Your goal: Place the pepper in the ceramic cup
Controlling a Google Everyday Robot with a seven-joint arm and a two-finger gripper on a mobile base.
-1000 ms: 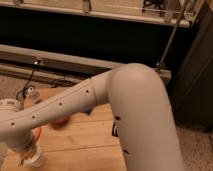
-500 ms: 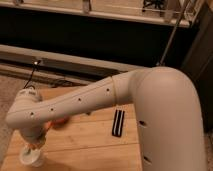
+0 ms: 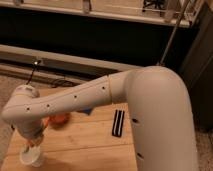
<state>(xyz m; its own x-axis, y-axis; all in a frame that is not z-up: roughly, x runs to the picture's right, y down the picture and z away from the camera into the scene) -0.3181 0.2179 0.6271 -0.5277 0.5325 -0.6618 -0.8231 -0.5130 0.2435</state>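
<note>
The ceramic cup (image 3: pixel 31 160), small, white and round, stands at the front left corner of the wooden table (image 3: pixel 85 145). My gripper (image 3: pixel 33 145) hangs straight down from the white wrist, just above the cup's mouth. It is shut on the pepper (image 3: pixel 29 149), of which only a small orange piece shows at the fingertips over the cup's rim. The thick white arm crosses the view from the right and hides much of the table behind it.
A red-orange bowl (image 3: pixel 59 120) sits just behind and right of the cup, partly behind the arm. A flat blue object (image 3: pixel 86 111) peeks out under the forearm. A black striped item (image 3: pixel 118 123) lies mid-table. A dark wall and rail run behind.
The arm has moved a little, and the wrist is over the white cup. The gripper now sits slightly higher over the cup than a second ago.
</note>
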